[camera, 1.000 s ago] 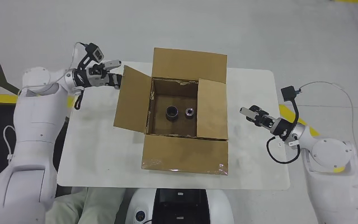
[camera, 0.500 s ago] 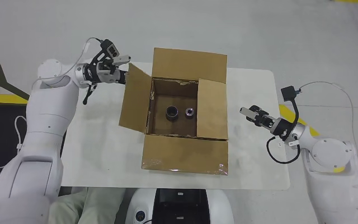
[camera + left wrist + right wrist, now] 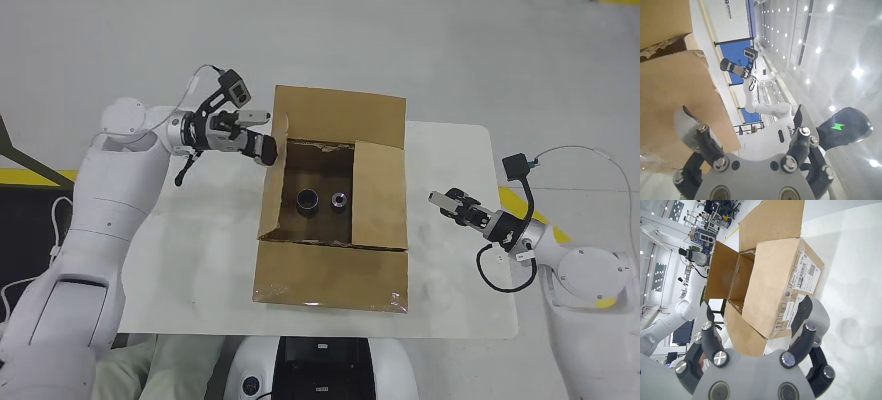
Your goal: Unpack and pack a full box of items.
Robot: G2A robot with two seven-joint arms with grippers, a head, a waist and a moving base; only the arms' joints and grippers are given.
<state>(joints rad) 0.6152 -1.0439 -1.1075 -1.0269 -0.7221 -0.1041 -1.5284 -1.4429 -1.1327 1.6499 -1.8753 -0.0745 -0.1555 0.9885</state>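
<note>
I am propping the left flap (image 3: 719, 275) of the cardboard box (image 3: 330, 275) upright with my open left hand (image 3: 260, 148), likely to close it, my open right hand (image 3: 441, 200) waiting alongside.

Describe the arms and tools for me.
The left arm and right arm are glossy white with black wrist cables. The left tool and right tool each have a grey plate, black links, silver screws and curved grey fingers with black pads.
</note>
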